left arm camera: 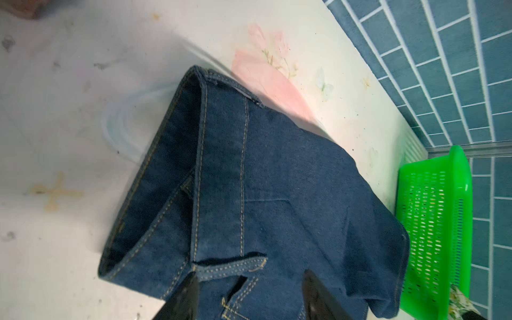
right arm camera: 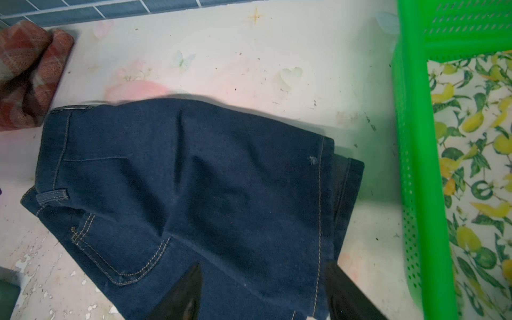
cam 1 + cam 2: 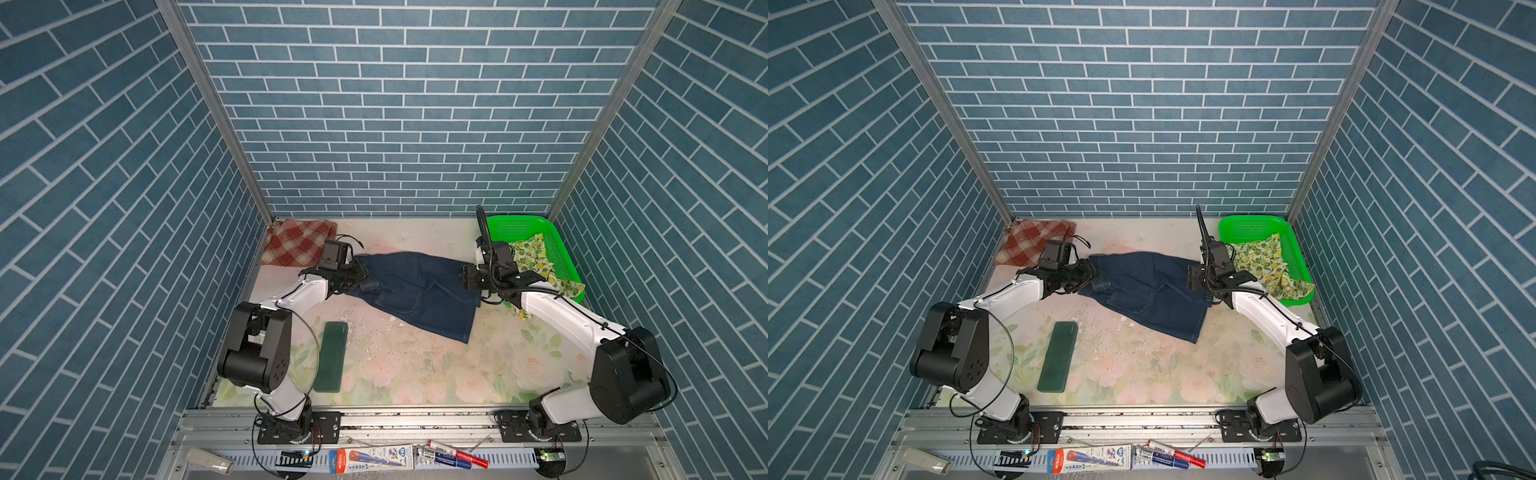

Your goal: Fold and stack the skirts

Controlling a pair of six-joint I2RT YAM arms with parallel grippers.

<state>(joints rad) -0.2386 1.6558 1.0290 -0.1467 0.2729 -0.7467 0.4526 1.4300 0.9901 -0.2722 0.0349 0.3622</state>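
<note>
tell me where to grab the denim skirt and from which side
Pinch the denim skirt at its waistband, coming in low from the left tool's side. That thick stitched band stands up off the table as an open loop, so one jaw can likely slip inside.

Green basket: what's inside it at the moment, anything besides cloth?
The lemon-print skirt lies inside the green basket, spilling over its near rim. The far part of the mesh floor shows bare. Anything beneath the skirt is covered.
</note>
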